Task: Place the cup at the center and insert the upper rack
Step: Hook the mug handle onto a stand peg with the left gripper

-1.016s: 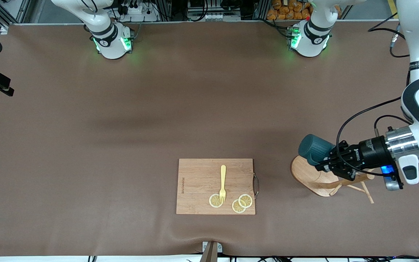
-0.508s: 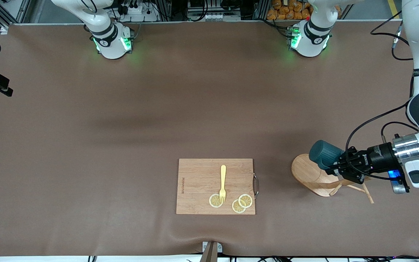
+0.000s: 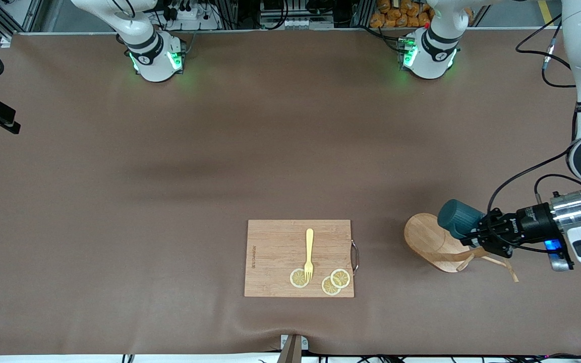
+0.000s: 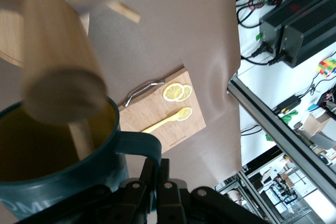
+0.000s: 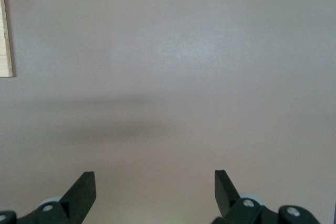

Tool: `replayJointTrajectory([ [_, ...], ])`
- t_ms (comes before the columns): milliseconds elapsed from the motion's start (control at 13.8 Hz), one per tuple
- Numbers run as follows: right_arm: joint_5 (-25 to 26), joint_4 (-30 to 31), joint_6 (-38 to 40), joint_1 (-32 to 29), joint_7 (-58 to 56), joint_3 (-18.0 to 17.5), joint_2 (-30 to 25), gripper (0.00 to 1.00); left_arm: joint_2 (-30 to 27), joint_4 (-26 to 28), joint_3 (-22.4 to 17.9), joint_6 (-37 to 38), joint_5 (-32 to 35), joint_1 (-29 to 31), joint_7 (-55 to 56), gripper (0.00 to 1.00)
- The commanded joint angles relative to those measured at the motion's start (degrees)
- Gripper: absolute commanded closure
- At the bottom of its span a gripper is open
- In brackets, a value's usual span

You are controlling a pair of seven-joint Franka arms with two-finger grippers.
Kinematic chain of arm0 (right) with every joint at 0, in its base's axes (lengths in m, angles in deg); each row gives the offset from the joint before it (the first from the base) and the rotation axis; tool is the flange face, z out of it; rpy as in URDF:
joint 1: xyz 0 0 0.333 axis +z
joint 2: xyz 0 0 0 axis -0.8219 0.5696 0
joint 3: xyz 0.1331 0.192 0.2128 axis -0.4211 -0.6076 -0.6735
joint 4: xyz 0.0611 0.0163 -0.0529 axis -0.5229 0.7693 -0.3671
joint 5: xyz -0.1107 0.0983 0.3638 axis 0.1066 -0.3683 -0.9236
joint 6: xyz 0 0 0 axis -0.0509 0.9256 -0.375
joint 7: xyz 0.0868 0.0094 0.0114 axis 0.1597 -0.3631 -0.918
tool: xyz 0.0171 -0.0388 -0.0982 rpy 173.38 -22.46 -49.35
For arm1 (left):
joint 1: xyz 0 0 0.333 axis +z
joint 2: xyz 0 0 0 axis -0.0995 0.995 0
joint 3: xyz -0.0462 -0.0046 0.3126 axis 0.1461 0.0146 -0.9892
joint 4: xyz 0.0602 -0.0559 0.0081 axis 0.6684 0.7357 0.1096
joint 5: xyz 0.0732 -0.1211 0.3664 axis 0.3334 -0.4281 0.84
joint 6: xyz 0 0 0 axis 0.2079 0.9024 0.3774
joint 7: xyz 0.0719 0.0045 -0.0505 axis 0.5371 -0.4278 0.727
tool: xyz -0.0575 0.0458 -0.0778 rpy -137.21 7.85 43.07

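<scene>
The dark teal cup [image 3: 455,218] hangs tilted over the wooden mug tree [image 3: 425,237], at the left arm's end of the table. My left gripper [image 3: 476,235] is shut on the cup's loop handle [image 4: 137,144]. In the left wrist view the cup [image 4: 63,182] shows its olive inside, the tree's pole [image 4: 52,51] fills the foreground above the rim, and a thin peg [image 4: 83,136] reaches into the cup. My left gripper [image 4: 157,167] shows there with its jaws together on the handle. My right gripper [image 5: 155,187] is open and empty over bare table.
A bamboo cutting board [image 3: 275,242] lies near the front middle of the table with a yellow fork [image 3: 309,252] and lemon slices [image 3: 334,281] on it. It also shows in the left wrist view [image 4: 157,116]. Its edge [image 5: 5,35] shows in the right wrist view.
My left gripper has carried the cup toward the left arm's end of the table and lower, from over the tree's base to the pole and pegs. The right arm has not moved.
</scene>
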Motion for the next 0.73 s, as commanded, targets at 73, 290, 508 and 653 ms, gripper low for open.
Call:
replayJointTrajectory([
  [73,-0.2,-0.45,0.49,-0.68,0.29,-0.49,0.24,0.0,0.4,-0.34,0.36,-0.22,-2.5,1.12,-1.43,1.0],
  [290,-0.2,-0.45,0.49,-0.77,0.29,-0.49,0.24,0.0,0.75,-0.34,0.36,-0.31,-4.18,1.3,-1.52,1.0],
  [508,-0.2,-0.45,0.49,-0.86,0.29,-0.49,0.24,0.0,1.02,-0.34,0.36,-1.36,-4.53,1.47,-1.52,1.0],
  [653,-0.2,-0.45,0.4,-0.85,0.29,-0.49,0.51,0.0,1.19,-0.43,0.36,-1.54,-5.85,2.7,-1.52,1.0],
])
